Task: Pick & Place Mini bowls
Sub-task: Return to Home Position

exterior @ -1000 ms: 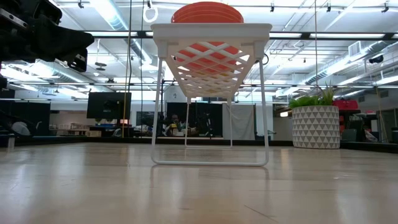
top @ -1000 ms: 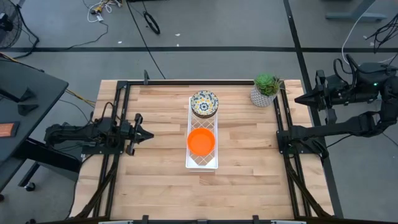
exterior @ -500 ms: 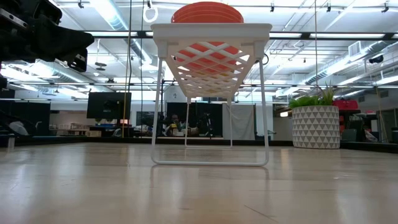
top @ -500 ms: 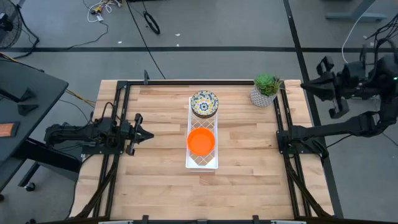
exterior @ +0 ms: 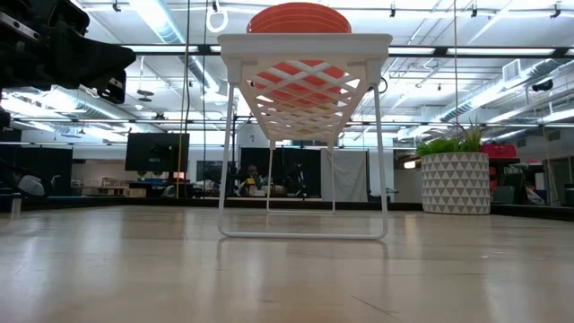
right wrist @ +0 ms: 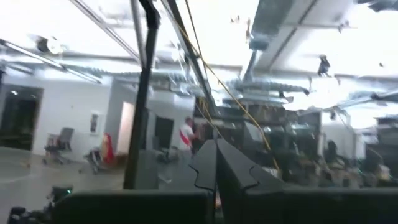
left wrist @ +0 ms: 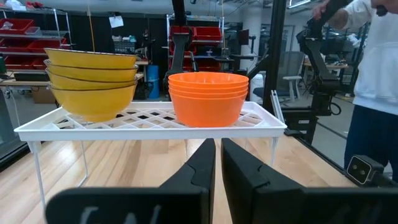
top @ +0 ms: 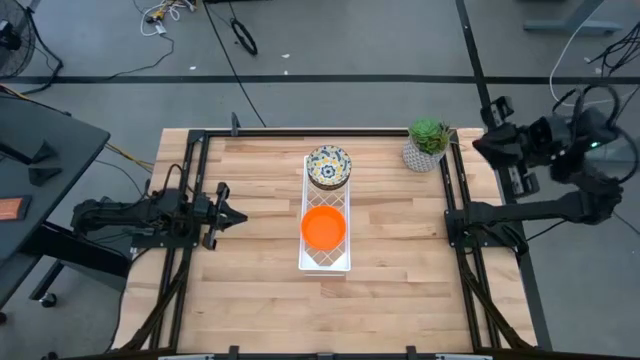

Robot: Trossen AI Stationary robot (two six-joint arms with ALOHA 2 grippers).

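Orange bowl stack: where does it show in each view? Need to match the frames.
High view: orange bowl stack on the white rack, table centre, just below the patterned stack.
Low view: top centre, atop the rack.
Left wrist view: centre, on the rack, beside the patterned stack.
Right wrist view: not in it.
Shared landmark: the white rack.

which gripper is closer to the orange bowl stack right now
Left. The left gripper is over the table beside the rack, level with the orange bowl stack. The right gripper is beyond the table's right edge, past the potted plant.
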